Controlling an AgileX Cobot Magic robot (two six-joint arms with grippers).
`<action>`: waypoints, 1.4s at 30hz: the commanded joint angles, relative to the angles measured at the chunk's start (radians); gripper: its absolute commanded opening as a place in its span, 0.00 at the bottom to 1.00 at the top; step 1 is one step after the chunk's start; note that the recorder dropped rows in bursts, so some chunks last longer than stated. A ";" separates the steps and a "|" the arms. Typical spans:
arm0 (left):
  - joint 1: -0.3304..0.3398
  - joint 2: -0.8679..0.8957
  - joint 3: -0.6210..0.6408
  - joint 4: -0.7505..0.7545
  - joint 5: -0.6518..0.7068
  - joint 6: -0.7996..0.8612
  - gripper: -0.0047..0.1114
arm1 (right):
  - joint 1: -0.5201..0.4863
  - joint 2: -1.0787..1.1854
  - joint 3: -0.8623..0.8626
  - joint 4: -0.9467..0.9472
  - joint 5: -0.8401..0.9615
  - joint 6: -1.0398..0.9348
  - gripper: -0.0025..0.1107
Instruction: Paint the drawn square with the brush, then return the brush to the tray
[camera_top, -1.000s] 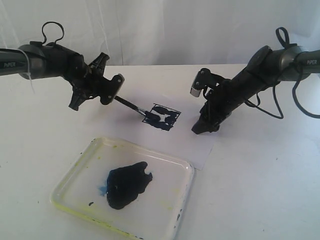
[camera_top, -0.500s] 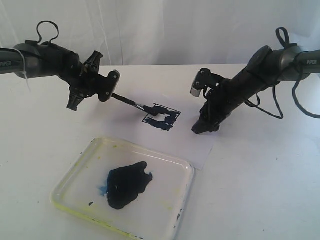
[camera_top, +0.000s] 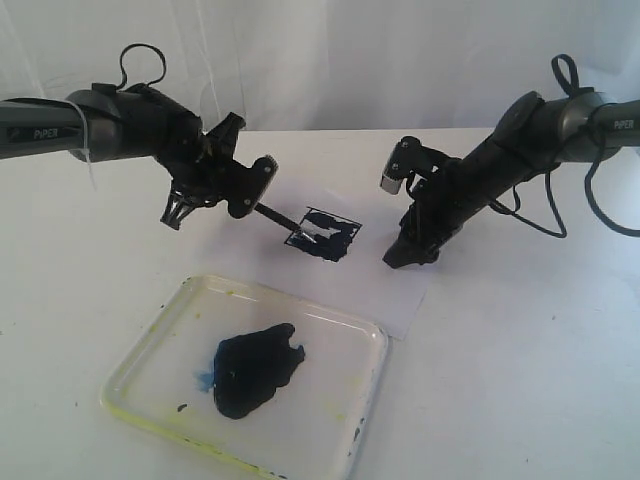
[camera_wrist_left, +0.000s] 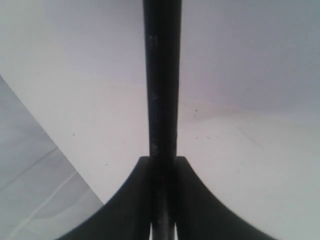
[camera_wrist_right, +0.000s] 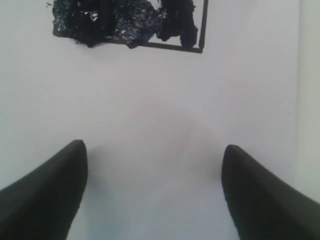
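Clamped on brush (camera_top: 281, 221): left gripper (camera_top: 252, 190), shifted closer to square (camera_top: 326, 236) than a moment ago, bristles on its dark fill, mid-paper (camera_top: 400, 292). Spread wide and empty: right gripper (camera_top: 401, 258), unmoved, tips above paper just beside square. Toward desk's front edge, against paper's near edge: tray (camera_top: 131, 359).
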 joint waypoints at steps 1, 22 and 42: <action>-0.009 -0.017 0.006 0.192 0.049 -0.178 0.04 | -0.006 0.041 0.020 -0.089 0.001 0.014 0.64; -0.006 -0.003 0.006 0.430 0.053 -0.409 0.04 | -0.006 0.041 0.020 -0.089 -0.001 0.014 0.64; -0.002 -0.022 -0.030 0.357 0.033 -0.475 0.04 | -0.006 0.041 0.020 -0.104 -0.011 0.035 0.64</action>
